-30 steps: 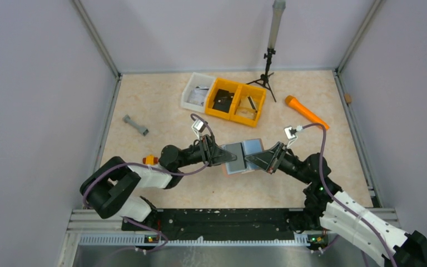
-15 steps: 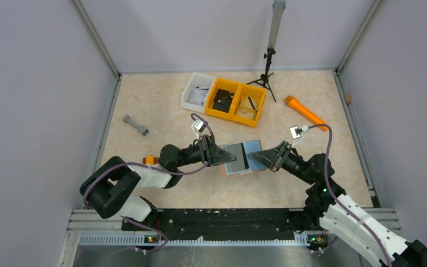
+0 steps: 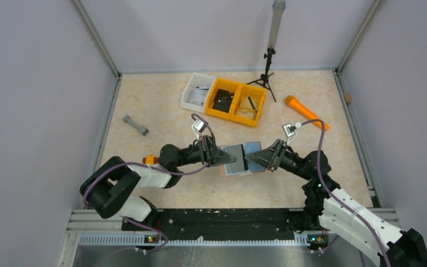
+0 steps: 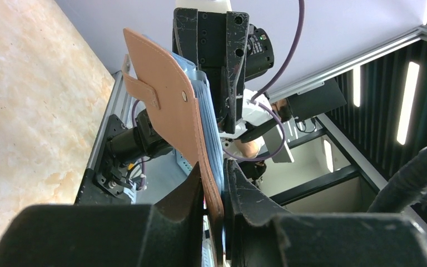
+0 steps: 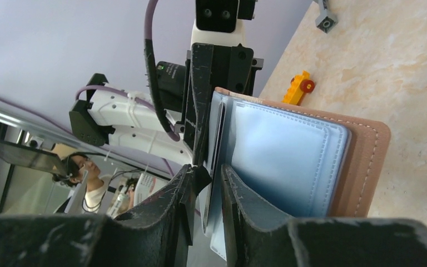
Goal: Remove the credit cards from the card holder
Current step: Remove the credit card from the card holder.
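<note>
The card holder (image 3: pixel 251 147) hangs open above the table, reddish-brown outside (image 4: pixel 167 100) and pale blue inside (image 5: pixel 294 161). My left gripper (image 3: pixel 225 157) is shut on its left half, and the leather is pinched between the jaws (image 4: pixel 214 192). A greyish credit card (image 3: pixel 234 154) lies over that half, with a black card's edge (image 3: pixel 245 161) beside it. My right gripper (image 3: pixel 254 160) meets the holder from the right. Its jaws (image 5: pixel 208 183) straddle the thin card edges (image 5: pixel 217 144), with a gap on one side.
At the back stand yellow bins (image 3: pixel 236 100), a white bin (image 3: pixel 196 92) and a small tripod (image 3: pixel 267 72). An orange tool (image 3: pixel 306 111) lies at the right and a grey dumbbell-shaped piece (image 3: pixel 135 125) at the left. A small yellow toy (image 3: pixel 150 160) sits by the left arm.
My right gripper pulled back to the right, then returned to the holder with its jaws parted from shut. A black card edge now shows. My left gripper closed a little tighter.
</note>
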### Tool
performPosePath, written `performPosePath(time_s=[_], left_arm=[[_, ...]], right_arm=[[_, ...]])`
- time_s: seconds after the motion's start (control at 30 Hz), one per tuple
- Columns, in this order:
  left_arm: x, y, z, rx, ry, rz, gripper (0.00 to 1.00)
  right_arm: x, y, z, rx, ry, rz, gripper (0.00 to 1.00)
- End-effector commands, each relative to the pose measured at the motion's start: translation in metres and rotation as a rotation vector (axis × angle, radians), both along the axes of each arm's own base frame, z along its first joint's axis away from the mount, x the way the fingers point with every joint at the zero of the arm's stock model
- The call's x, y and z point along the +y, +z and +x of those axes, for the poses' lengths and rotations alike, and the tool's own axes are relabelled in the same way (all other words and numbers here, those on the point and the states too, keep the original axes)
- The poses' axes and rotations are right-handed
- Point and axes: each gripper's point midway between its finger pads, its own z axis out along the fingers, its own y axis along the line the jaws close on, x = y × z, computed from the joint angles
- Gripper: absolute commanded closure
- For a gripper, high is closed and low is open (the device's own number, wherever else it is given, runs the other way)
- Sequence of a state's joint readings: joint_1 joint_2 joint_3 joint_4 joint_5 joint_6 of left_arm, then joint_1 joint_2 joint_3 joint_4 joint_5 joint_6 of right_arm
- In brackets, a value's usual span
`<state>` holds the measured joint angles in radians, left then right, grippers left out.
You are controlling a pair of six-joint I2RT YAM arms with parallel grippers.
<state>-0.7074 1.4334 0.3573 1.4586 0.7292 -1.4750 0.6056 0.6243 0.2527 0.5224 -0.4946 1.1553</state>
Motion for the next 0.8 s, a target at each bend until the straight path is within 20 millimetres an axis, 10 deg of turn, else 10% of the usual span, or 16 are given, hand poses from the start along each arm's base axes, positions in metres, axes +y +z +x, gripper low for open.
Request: performPosePath(time_s=[0.0, 0.2, 0.4, 0.77], left_arm=[[0.003, 0.03, -0.005, -0.143, 0.008, -0.086, 0.91], [0.0, 0.03, -0.001, -0.146, 0.013, -0.061, 0.91], [-0.002, 0.03, -0.001, -0.147, 0.011, -0.057, 0.89], [0.006, 0.03, -0.003, -0.138, -0.001, -0.078, 0.7]], right_arm=[[0.003, 0.013, -0.009, -0.046, 0.062, 0.021, 0.76], [0.007, 0.004, -0.008, -0.025, 0.083, -0.039, 0.75], [0.008, -0.002, -0.005, -0.006, 0.076, -0.061, 0.99], [-0.007, -0.007, 0.006, 0.016, -0.023, -0.077, 1.0]])
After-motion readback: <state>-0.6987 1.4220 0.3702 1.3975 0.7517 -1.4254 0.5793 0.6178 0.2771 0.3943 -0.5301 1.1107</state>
